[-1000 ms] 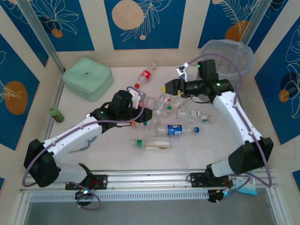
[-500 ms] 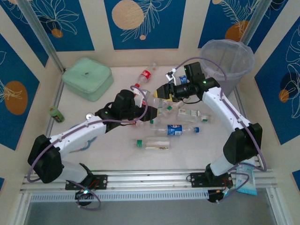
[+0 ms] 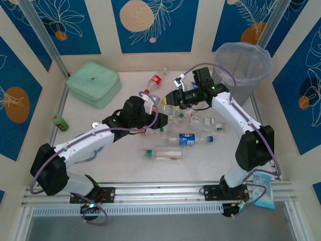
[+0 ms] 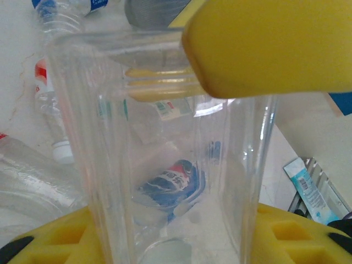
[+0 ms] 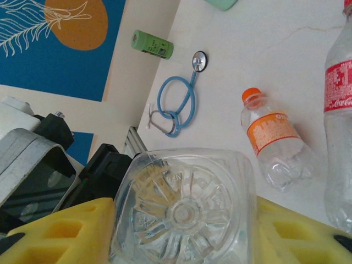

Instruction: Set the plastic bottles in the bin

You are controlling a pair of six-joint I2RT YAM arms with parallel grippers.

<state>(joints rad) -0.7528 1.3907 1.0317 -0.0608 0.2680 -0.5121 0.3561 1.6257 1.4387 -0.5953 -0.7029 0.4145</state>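
A clear square-sided bottle [image 4: 165, 165] stands between the yellow pads of my left gripper [image 4: 170, 236], which is shut on it. A yellow finger [image 4: 269, 49] of the right gripper presses on its far end. In the right wrist view the ribbed base of the bottle [image 5: 184, 212] sits between the pads of my right gripper [image 5: 184, 236], shut on it. From above, the left gripper [image 3: 152, 108] and the right gripper [image 3: 169, 98] meet at mid-table. Loose bottles lie around: blue-labelled [image 3: 188, 139], green-capped [image 3: 163, 153], red-labelled [image 3: 154, 83], orange-capped [image 5: 272, 140]. The grey bin [image 3: 251, 75] stands at the back right.
A mint-green case [image 3: 94, 84] lies at the back left and a small green can [image 3: 60, 122] by the left wall. A blue stethoscope [image 5: 179, 104] lies under the left arm. A blue packet [image 4: 311, 190] sits near the front rail.
My right gripper swung left, away from the bin, to meet the left gripper. The left gripper barely moved with the clear bottle.
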